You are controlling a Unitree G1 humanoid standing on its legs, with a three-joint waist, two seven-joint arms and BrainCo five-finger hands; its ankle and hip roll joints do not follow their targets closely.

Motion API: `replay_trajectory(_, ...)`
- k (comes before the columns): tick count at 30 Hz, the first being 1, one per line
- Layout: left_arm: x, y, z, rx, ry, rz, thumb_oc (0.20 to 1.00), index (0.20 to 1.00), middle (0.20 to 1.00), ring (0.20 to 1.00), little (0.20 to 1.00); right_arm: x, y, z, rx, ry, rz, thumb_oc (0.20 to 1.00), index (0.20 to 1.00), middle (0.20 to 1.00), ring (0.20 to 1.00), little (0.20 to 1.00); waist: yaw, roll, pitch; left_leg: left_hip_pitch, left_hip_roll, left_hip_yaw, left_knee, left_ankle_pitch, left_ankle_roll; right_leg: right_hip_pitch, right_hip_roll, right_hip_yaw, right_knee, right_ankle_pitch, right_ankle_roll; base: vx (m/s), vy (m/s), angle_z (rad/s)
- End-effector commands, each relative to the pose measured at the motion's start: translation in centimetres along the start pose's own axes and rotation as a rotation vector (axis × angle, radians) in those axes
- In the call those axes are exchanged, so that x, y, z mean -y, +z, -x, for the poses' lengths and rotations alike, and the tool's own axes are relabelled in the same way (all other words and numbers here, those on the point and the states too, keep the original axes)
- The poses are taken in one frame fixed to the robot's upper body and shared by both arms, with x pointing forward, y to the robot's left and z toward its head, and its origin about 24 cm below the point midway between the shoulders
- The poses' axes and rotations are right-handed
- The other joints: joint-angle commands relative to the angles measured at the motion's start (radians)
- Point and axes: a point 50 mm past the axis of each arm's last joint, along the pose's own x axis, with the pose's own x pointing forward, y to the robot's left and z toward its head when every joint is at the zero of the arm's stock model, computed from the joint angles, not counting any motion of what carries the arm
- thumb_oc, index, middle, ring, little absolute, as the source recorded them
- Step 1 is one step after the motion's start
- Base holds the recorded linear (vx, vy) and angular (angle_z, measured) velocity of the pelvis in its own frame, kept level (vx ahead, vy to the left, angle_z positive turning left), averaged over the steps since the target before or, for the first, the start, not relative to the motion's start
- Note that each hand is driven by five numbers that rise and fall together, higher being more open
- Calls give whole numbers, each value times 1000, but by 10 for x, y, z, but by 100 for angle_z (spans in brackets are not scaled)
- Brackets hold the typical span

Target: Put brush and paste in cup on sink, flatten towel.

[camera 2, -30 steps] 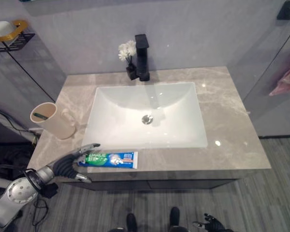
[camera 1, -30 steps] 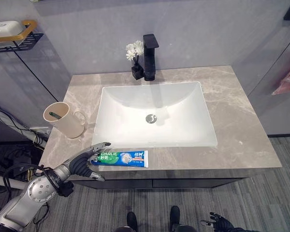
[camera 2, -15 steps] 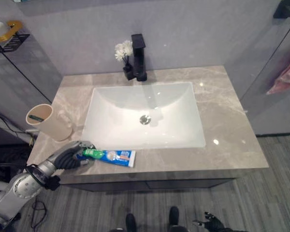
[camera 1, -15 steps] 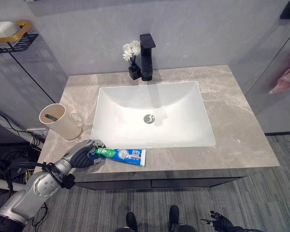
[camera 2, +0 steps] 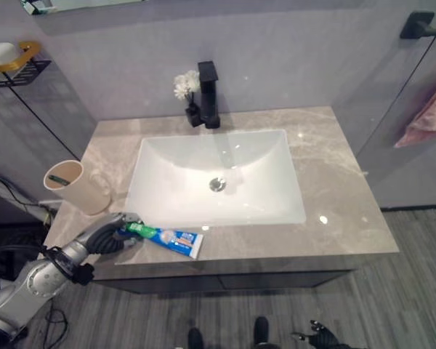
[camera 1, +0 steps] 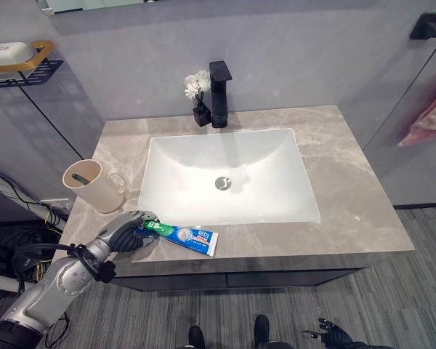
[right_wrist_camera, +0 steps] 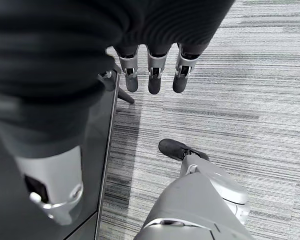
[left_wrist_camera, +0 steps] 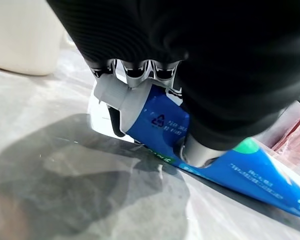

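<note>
A blue and green toothpaste tube (camera 1: 183, 234) lies on the grey stone counter (camera 1: 349, 182) near its front edge, left of centre. My left hand (camera 1: 126, 233) rests on the counter at the tube's green end, fingers (left_wrist_camera: 124, 96) curled round the tube (left_wrist_camera: 250, 175). A beige cup (camera 1: 93, 186) stands just behind that hand, with a green toothbrush (camera 1: 80, 177) inside. A pink towel (camera 1: 427, 120) hangs at the right wall below a black bar. My right hand (camera 1: 333, 336) hangs in front of the cabinet, its fingers (right_wrist_camera: 150, 75) straight and holding nothing.
The white basin (camera 1: 229, 153) takes the counter's middle. A black tap (camera 1: 219, 93) and a small vase of white flowers (camera 1: 198, 94) stand behind it. A wire shelf with a soap dish (camera 1: 11, 57) sticks out from the left wall.
My left hand went from fingers spread beside the tube to curled round its green end. The tube has turned, its far end now slanting toward the front edge. The camera shifted slightly.
</note>
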Motion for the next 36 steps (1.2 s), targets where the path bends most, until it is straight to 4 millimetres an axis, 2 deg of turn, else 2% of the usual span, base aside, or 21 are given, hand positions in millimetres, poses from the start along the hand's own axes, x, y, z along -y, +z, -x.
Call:
replay_trajectory(1,23,4,3,35,-84,-52,200,200,200,200,200,-9,14,-6,38,-2,-20,1000,1000,1000,1000,1000,12,-54,2,7,55,-35,5,24,-65,6,-89,42,0,65,95,17,7,3)
replay_trajectory(10,20,4,-18,37,87,-80,200,200,200,200,200,-13,20,-9,38,-24,-32,1000,1000,1000,1000,1000,7,-71,-37,34,59,-31,5,16,-64,34,-85,48,0,59,92,1,1,0)
replay_trajectory(21,35,8,-35,51,129,-117,200,200,200,200,200,-20,17,-10,9,-48,-48,1000,1000,1000,1000,1000,-6,-90,-71,67,63,-17,5,4,-61,55,-76,65,0,55,88,3,3,-2)
replay_trajectory(27,35,10,-42,58,190,-140,200,200,200,200,200,-21,16,-11,5,-66,-62,1000,1000,1000,1000,1000,-12,-100,-84,80,67,-13,5,-1,-61,66,-73,72,0,50,84,5,2,-3)
replay_trajectory(36,17,17,-52,81,327,-199,200,200,200,200,200,-13,10,-9,-21,-137,-140,1000,1000,1000,1000,1000,-22,-105,-97,92,69,-6,5,-6,-61,72,-70,82,0,48,82,0,1,-4)
